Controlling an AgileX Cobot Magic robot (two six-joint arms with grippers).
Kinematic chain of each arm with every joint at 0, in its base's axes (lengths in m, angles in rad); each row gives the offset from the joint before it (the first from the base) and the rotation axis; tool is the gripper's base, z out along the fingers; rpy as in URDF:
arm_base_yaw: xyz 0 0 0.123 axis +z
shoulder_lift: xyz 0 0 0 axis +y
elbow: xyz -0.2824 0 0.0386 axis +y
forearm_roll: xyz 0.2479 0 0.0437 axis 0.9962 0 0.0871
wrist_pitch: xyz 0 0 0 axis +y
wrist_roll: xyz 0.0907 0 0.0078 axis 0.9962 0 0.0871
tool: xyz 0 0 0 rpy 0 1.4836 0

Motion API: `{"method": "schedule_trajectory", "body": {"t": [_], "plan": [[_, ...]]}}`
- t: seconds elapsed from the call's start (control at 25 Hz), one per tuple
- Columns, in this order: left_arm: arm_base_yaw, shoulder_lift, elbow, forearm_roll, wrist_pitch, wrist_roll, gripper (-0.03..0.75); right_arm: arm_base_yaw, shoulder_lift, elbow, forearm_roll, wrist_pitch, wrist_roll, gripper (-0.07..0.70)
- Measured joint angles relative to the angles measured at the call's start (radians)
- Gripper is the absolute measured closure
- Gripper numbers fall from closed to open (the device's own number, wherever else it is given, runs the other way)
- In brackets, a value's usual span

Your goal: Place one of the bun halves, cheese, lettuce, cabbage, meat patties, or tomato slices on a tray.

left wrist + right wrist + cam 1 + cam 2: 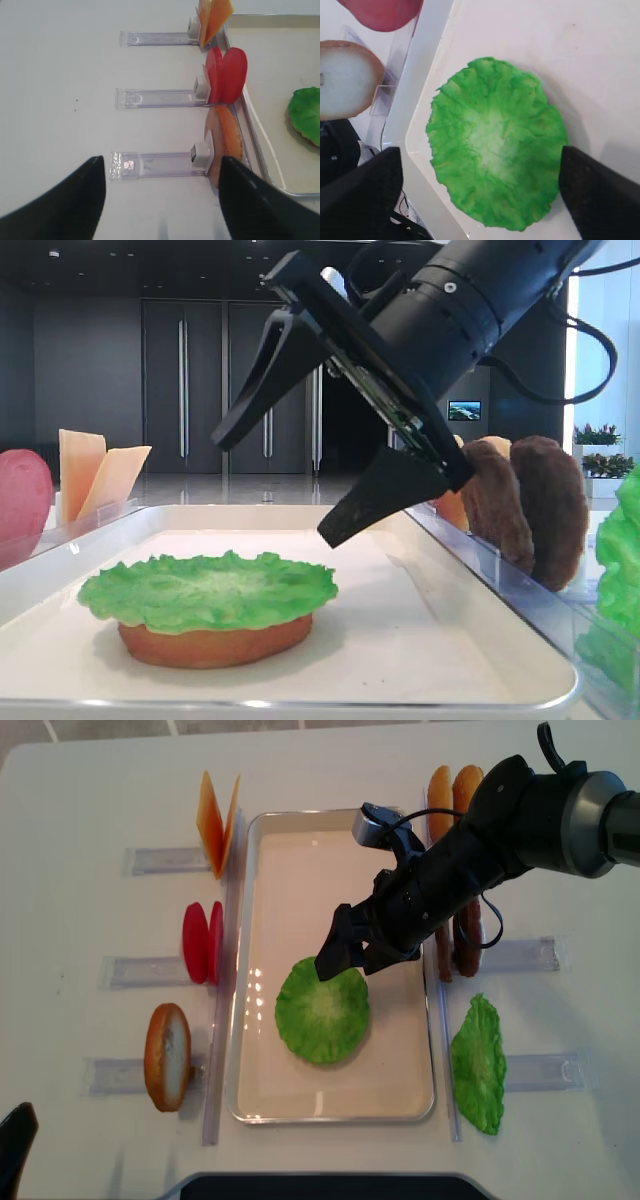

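A frilly green lettuce [322, 1010] leaf lies flat on an orange-golden bun half [210, 642] in the near half of the cream-white tray [250, 1100]. My right gripper [350, 965] hangs just above the leaf, open wide with nothing between its black fingers [600, 192]. From the right wrist the whole lettuce [495, 145] shows between them, apart from both. My left gripper [160, 170] is open and empty over the bare table, left of the tray, in front of the bun half [227, 142] in its clear holder.
Left of the tray, clear holders carry cheese [215, 820], tomato slices [203, 942] and a pale-faced bun half [167, 1055]. On the right stand more buns [452, 790], dark meat patties [460, 935] and another lettuce leaf [478, 1065].
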Motion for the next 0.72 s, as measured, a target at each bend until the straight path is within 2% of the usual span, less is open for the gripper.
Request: {"method": "schedule_trajectory", "body": {"t": [0.16, 0.32, 0.48, 0.72], "plan": [[0.000, 0.000, 0.000, 0.000, 0.000, 0.000, 0.181, 0.009, -0.052, 0.000, -0.043, -0.008, 0.023, 0.004], [0.000, 0.000, 0.000, 0.000, 0.000, 0.000, 0.181, 0.027, -0.143, 0.000, -0.136, -0.026, 0.095, 0.004], [0.000, 0.000, 0.000, 0.000, 0.000, 0.000, 0.181, 0.033, -0.221, -0.001, -0.266, -0.018, 0.200, 0.004], [0.000, 0.000, 0.000, 0.000, 0.000, 0.000, 0.181, 0.033, -0.306, -0.036, -0.526, 0.009, 0.405, 0.011]]}}
